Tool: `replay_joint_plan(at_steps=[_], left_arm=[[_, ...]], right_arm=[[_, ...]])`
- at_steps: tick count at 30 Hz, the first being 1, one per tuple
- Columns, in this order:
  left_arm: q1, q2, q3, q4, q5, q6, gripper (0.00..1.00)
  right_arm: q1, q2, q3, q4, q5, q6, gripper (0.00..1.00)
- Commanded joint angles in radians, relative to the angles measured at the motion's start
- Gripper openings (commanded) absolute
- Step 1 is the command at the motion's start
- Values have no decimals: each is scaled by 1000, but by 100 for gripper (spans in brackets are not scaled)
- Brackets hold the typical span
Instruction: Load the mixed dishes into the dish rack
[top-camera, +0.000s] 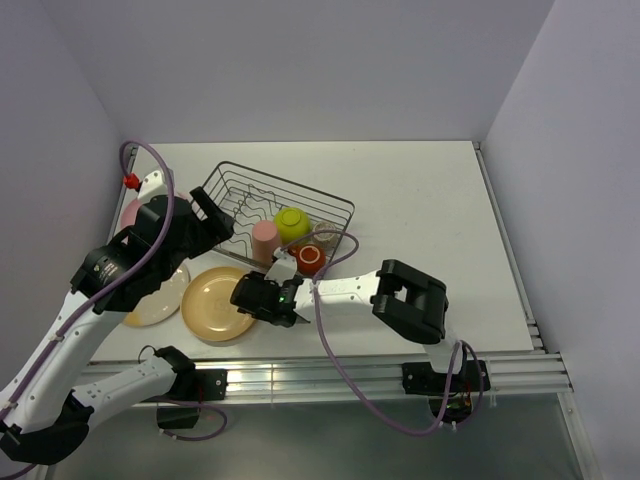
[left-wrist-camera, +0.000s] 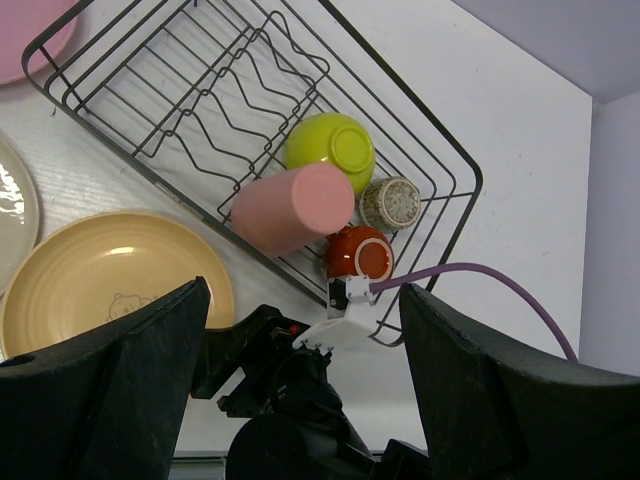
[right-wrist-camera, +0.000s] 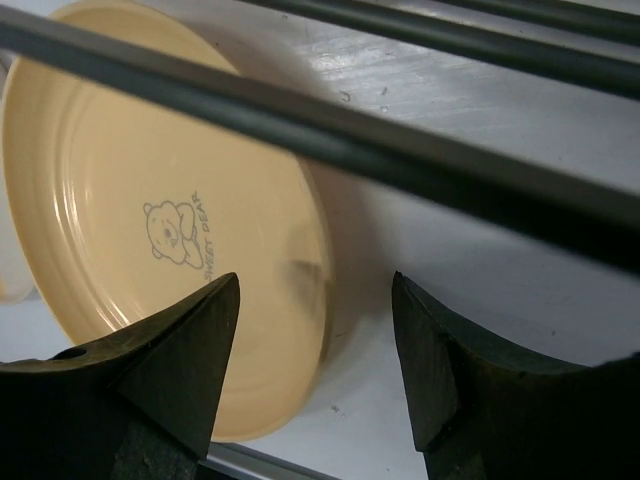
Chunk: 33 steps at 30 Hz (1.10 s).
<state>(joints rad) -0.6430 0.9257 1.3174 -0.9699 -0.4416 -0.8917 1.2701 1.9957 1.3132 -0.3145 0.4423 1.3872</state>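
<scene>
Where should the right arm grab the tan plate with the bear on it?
Probably its raised rim on the side nearest the dish rack, coming in low from there: the tan plate lies flat, so only the lip gives hold, and the right pincer stands open over that edge.

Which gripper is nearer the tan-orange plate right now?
Right. The right gripper straddles the right rim of the tan-orange plate; the left gripper hovers higher, near the dish rack.

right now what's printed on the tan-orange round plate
Tan-orange round plate: small grey bear outline with lettering; clearest in right wrist view.
</scene>
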Motion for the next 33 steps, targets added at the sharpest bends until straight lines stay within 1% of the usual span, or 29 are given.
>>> replay_joint_plan(at_steps=[1, 4, 5, 7, 8, 10, 11, 13, 14, 16, 21, 23, 25, 30, 33], left_arm=[[5, -10, 22, 27, 14, 20, 83], [3, -10, 22, 23, 14, 20, 83], [5, -13, 20, 23, 11, 20, 83], [5, -14, 17, 25, 11, 19, 83], [3, -16, 17, 26, 14, 19, 83], [3, -16, 13, 28, 17, 17, 83], [5, -16, 11, 28, 17, 16, 83], [3, -16, 6, 30, 18, 14, 83], [5, -16, 3, 31, 18, 14, 83], [5, -18, -1, 36, 18, 13, 83], [3, -7, 6, 37, 12, 13, 83], [3, 1, 20, 45, 14, 22, 82], [3, 12, 55, 60, 23, 34, 82], [5, 51, 155, 68, 24, 54, 82], [5, 56, 180, 74, 14, 47, 82]], right_arm=[[8, 32, 66, -52, 70, -20, 68], [9, 44, 67, -38, 75, -39, 58], [9, 46, 67, -35, 78, -53, 51], [14, 60, 83, -52, 96, -59, 46], [14, 63, 87, -58, 102, -65, 40], [15, 69, 89, -64, 107, -68, 34], [17, 68, 86, -64, 110, -74, 23], [20, 61, 80, -69, 121, -77, 15], [21, 60, 80, -70, 133, -88, 7], [29, 45, 77, -87, 154, -96, 0], [44, -14, 38, -103, 222, -135, 0], [63, -38, 21, -91, 246, -190, 0], [84, -69, 0, -80, 282, -237, 0], [130, -127, -23, -116, 398, -280, 0], [158, -147, -22, -139, 462, -307, 0]])
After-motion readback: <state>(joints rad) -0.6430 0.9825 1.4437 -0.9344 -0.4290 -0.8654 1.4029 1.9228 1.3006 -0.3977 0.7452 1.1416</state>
